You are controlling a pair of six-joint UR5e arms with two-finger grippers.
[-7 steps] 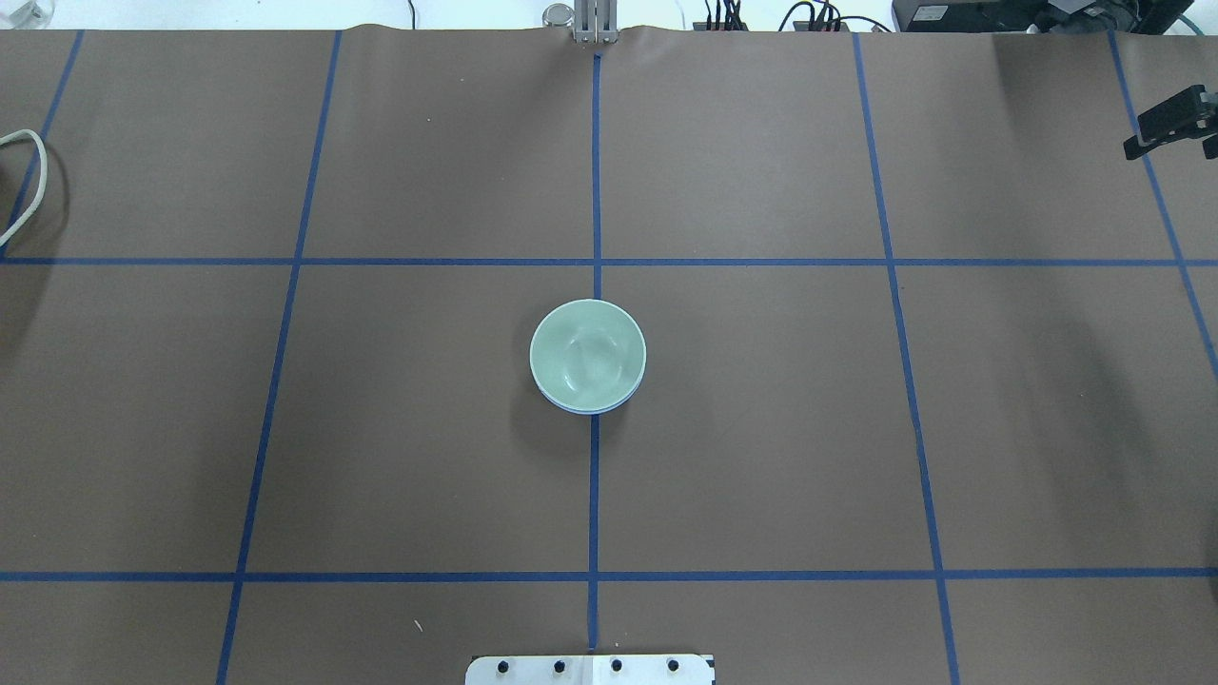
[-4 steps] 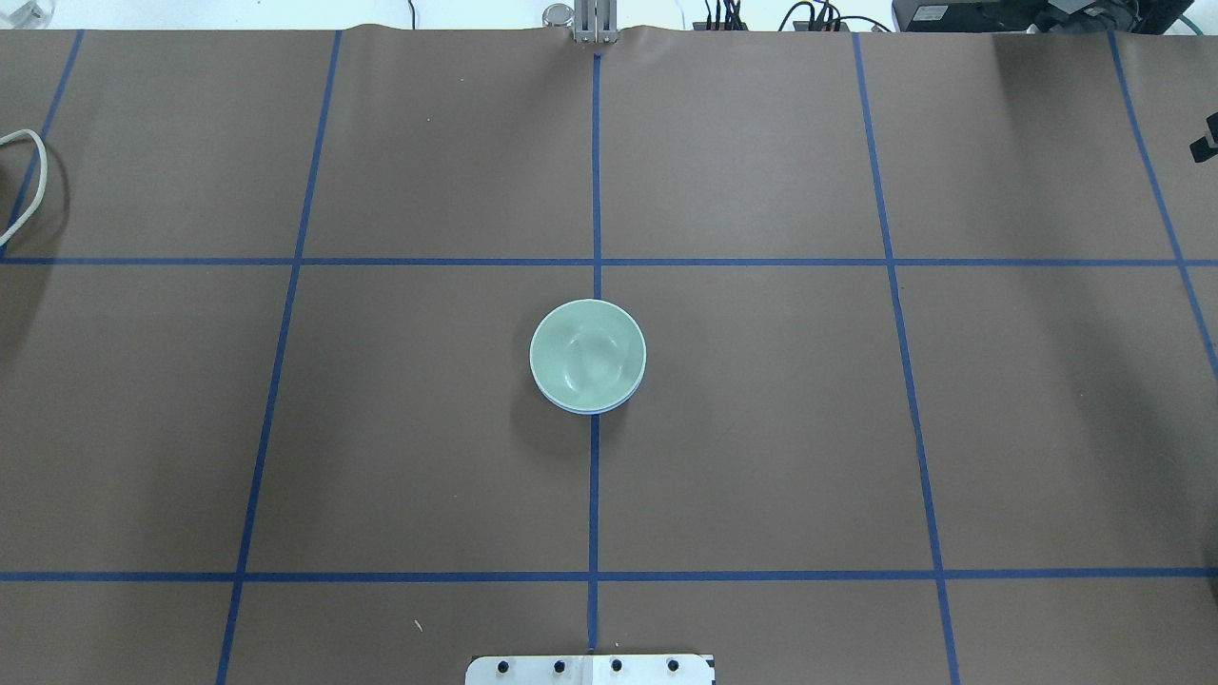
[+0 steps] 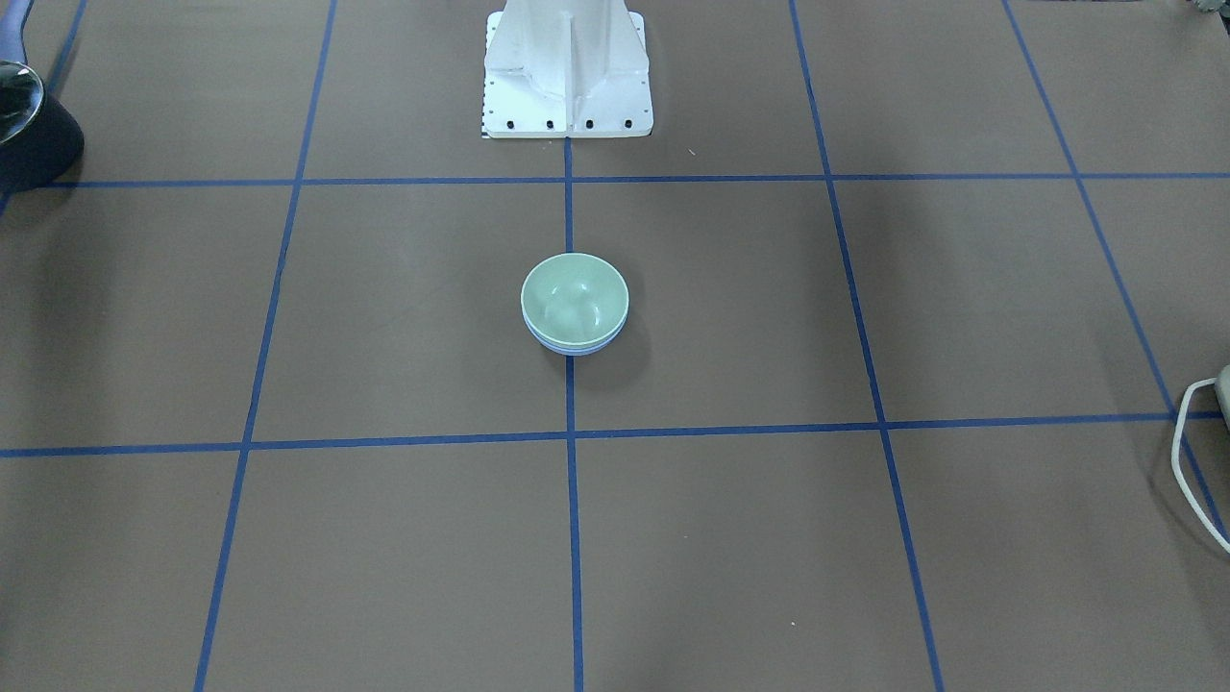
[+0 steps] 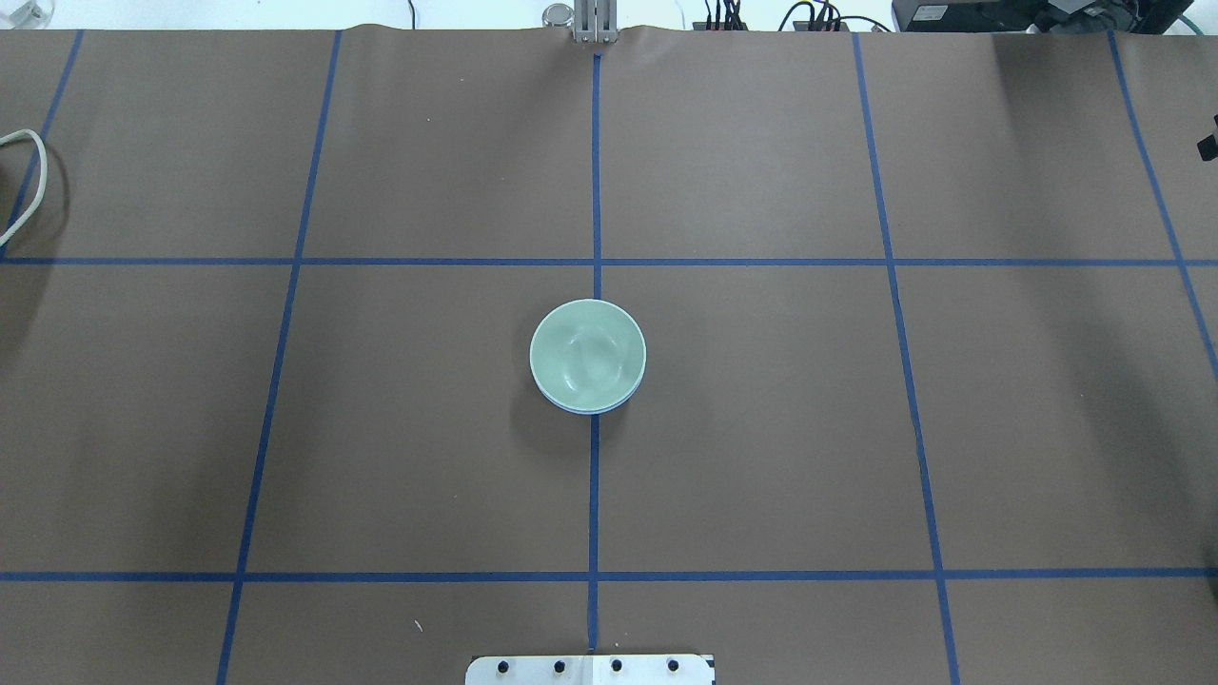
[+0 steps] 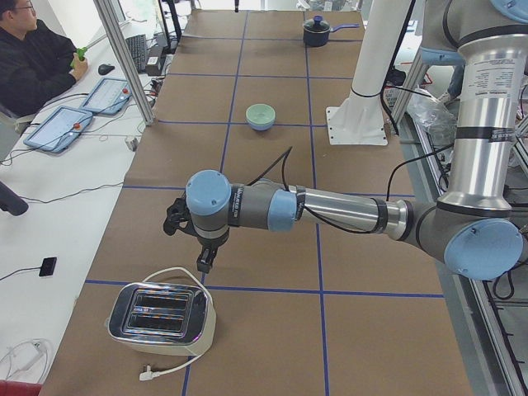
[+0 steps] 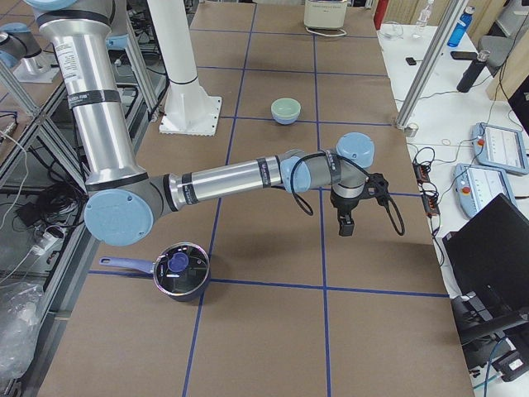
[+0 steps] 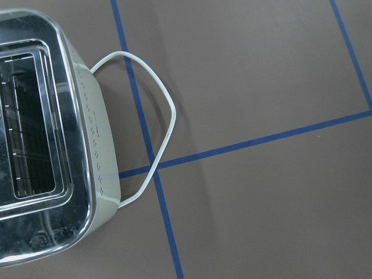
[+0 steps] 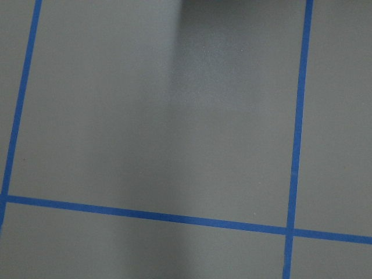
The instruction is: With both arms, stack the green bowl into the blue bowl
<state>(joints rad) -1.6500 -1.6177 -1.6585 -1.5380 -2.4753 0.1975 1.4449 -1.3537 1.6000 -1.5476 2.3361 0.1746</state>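
Note:
The green bowl (image 4: 587, 352) sits nested inside the blue bowl (image 4: 582, 410) at the table's middle, and only a thin blue rim shows beneath it. The front view shows the same stack, green bowl (image 3: 574, 291) on blue bowl (image 3: 574, 347). Neither gripper touches the bowls. My left gripper (image 5: 202, 264) hangs over the table's left end beside a toaster, seen only in the left side view. My right gripper (image 6: 347, 225) hangs over the table's right end, far from the bowls. Both are open.
A chrome toaster (image 5: 161, 318) with a white cord (image 4: 29, 181) stands at the left end. A dark pot (image 6: 180, 269) stands at the right end near the robot. The white pedestal (image 3: 567, 67) stands at the robot's side of the table.
My right gripper has moved off the overhead view's right edge, leaving only a sliver. The stacked bowls have not moved.

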